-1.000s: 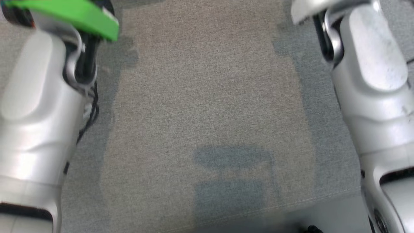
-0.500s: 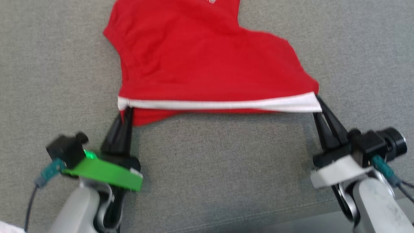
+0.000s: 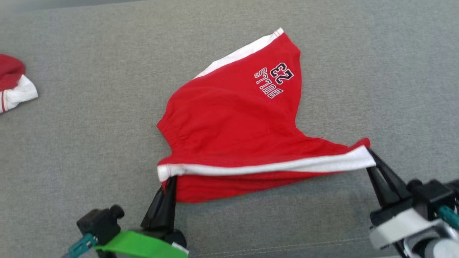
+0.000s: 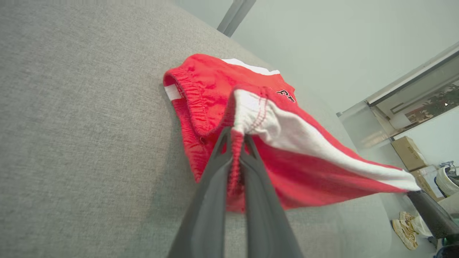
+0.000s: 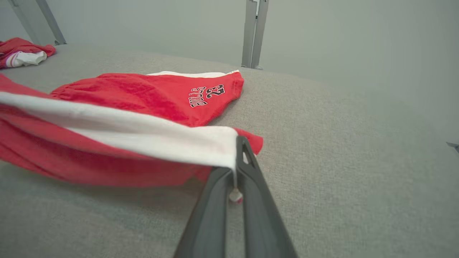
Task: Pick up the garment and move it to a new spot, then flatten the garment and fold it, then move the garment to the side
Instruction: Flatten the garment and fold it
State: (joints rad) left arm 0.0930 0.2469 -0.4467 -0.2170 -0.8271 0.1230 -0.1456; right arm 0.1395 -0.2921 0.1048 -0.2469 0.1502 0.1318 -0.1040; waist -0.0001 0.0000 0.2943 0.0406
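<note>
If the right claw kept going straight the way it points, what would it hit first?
The red shorts that the right gripper is shut on: it points into their white-striped edge and would probably just bunch the cloth.

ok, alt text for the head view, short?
A pair of red athletic shorts with white side stripes lies on a grey fabric surface, its near striped edge stretched between two dark-fingered grippers: the left gripper shut on one end, the right gripper on the other. A second crumpled red-and-white garment sits at the far left edge.
</note>
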